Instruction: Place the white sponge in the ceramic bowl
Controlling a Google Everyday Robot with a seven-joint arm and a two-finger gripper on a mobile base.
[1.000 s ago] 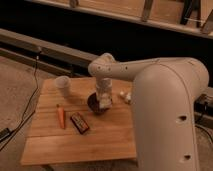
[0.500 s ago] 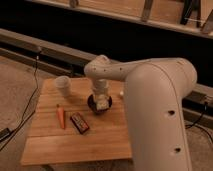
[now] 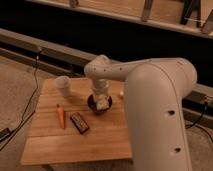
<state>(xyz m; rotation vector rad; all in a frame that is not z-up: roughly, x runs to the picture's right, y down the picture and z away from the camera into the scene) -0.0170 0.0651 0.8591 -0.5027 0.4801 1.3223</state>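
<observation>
Dark maroon, the ceramic bowl sits directly under your gripper, which hangs low over it from the big white arm curving in from your right. A pale block, the white sponge, shows at the gripper's tip inside the bowl's rim; you cannot tell whether the fingers are apart or clamped on it. Left of the gripper and farther back stands a white cup. Nearer than the gripper and to its left lie a dark packet and an orange carrot, all on the wooden table.
</observation>
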